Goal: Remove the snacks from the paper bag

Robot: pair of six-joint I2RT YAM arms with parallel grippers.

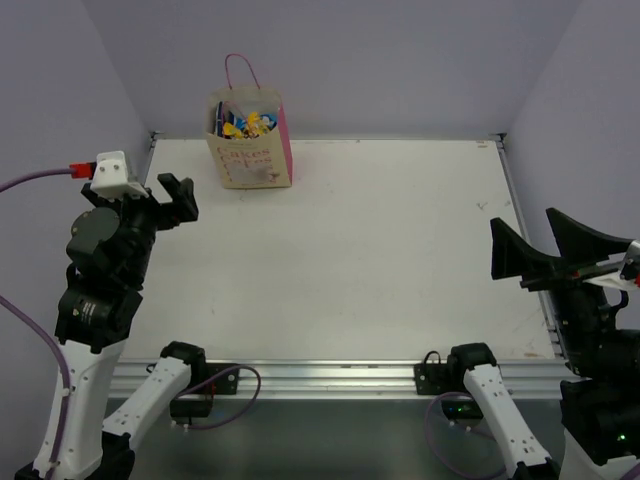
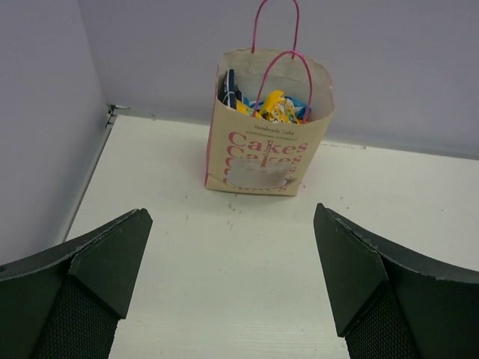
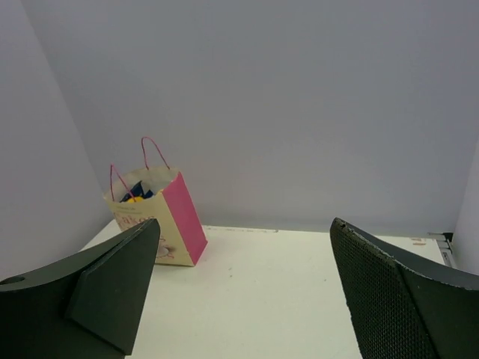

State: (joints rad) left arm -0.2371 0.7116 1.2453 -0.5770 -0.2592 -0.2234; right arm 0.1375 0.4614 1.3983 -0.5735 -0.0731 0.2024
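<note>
I see the wide white table [image 1: 400, 260]. At its far left corner stands the small cream paper bag [image 1: 250, 155] with pink sides and thin pink loop handles. It is upright, its long axis vertical, its mouth open upward. The left gripper [image 1: 176, 196] is clearly nearer, and the bag lies straight ahead of its fingers, apart from them. The right gripper [image 1: 545, 250] is well apart, across the table. Both have fingers spread wide and hold nothing. The glossy snack packets [image 2: 273, 106], yellow and dark blue, sit inside the bag. I judge the reach must enter from above.
</note>
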